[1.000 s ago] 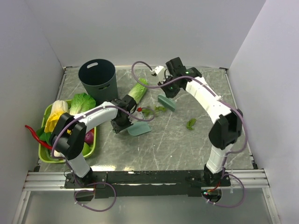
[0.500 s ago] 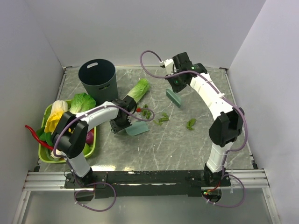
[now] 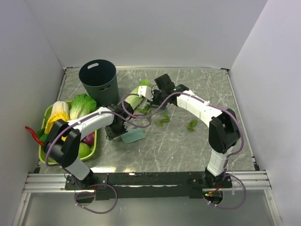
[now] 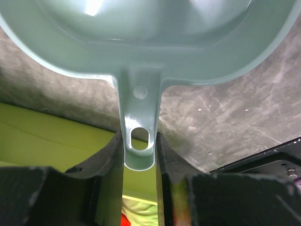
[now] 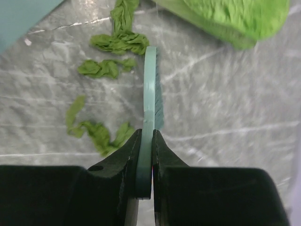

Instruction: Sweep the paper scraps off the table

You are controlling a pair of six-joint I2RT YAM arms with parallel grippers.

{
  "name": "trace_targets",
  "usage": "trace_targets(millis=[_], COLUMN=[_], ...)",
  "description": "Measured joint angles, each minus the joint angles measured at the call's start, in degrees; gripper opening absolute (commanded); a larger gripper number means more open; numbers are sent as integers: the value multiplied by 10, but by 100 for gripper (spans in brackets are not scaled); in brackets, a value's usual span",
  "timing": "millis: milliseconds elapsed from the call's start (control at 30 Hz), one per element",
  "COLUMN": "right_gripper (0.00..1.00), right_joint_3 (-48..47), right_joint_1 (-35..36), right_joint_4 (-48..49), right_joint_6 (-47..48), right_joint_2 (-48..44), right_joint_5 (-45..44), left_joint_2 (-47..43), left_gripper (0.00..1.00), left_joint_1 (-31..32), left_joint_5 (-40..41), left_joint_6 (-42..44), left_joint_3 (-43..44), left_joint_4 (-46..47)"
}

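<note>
Several yellow-green paper scraps lie mid-table: a cluster by the cabbage, one to its right, one further right. In the right wrist view the scraps lie left of the brush. My right gripper is shut on the teal hand brush, held on edge just right of the cluster. My left gripper is shut on the handle of the teal dustpan, which rests on the table below the cluster.
A dark bin stands at the back left. A long pale-green cabbage lies just behind the scraps. A lime-green tray of vegetables sits at the left edge, with a red chili beside it.
My right arm has swung the brush left and down to beside the cabbage and scrap cluster. My left gripper and dustpan have shifted slightly left and nearer.
</note>
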State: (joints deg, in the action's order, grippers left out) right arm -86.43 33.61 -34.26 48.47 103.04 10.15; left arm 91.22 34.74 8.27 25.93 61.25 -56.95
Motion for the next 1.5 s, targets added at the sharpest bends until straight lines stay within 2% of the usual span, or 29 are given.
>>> trace_targets(millis=[200, 400, 433, 467, 500, 533, 633, 733, 867, 1067, 1267, 1500], right_gripper=[0, 0, 0, 0, 0, 0, 0, 0, 0, 0, 0, 0], right_joint_3=[24, 81, 90, 97, 102, 112, 119, 119, 120, 151, 162, 202], right_joint_1=[9, 10, 10, 10, 10, 10, 10, 10, 10, 10, 10, 4], right_joint_4=[78, 112, 112, 112, 111, 113, 113, 111, 97, 80, 46, -48], right_joint_6=[112, 188, 200, 212, 221, 236, 265, 297, 337, 388, 425, 460], right_joint_2=[-2, -25, -32, -40, -47, -60, -77, -82, -82, -86, -104, -217], right_joint_5=[0, 17, 28, 39, 49, 67, 96, 120, 134, 138, 134, 131], left_joint_2=[-14, -23, -23, -23, -23, -23, -38, -66, -99, -120, -141, -146], left_gripper=[1, 2, 7, 18, 22, 32, 43, 49, 51, 46, 30, 12], left_joint_1=[0, 0, 0, 0, 0, 0, 0, 0, -8, -45, -66, -66], left_joint_5=[-12, -23, -24, -24, -25, -27, -29, -30, -39, -66, -102, -115], left_joint_6=[-1, 1, 2, 3, 4, 4, 12, 24, 34, 43, 54, 55], left_joint_3=[-24, -44, -45, -47, -50, -54, -77, -105, -138, -157, -161, -160], left_joint_4=[16, 40, 43, 49, 56, 63, 89, 110, 130, 151, 161, 159])
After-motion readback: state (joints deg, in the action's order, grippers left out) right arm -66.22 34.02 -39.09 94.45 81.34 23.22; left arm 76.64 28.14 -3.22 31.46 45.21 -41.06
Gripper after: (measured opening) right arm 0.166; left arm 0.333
